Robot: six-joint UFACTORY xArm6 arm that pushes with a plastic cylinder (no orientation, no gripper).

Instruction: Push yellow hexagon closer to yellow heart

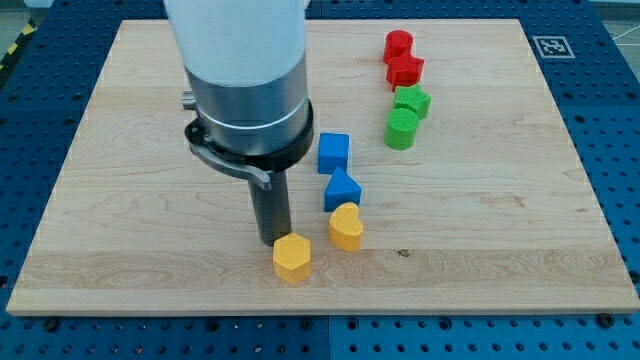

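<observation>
My tip [272, 241] is the plain lower end of a dark rod with no jaws to part or close, and it clamps on nothing; it stands on the wooden board [120, 230] below the big grey and white arm housing [245, 80] that fills the view's top left. Just to the view's right of my tip and slightly toward the view's bottom sits the yellow hexagon [292, 257], so close that I cannot tell whether the 2 touch. Further to the view's right of my tip, level with it, is the yellow heart [346, 227], near the hexagon but with a narrow gap of board between them. Touching the heart's upper edge is a blue block [341, 189], shape unclear, and above that, up and to the view's right of my tip, a blue cube [333, 152] stands just apart from it. Well away toward the view's top right lie 4 more blocks in a loose column: a green cylinder [401, 129], a green star-like block [411, 100] touching it, then a red star-like block [405, 69] and a red block [398, 45] at the top.
</observation>
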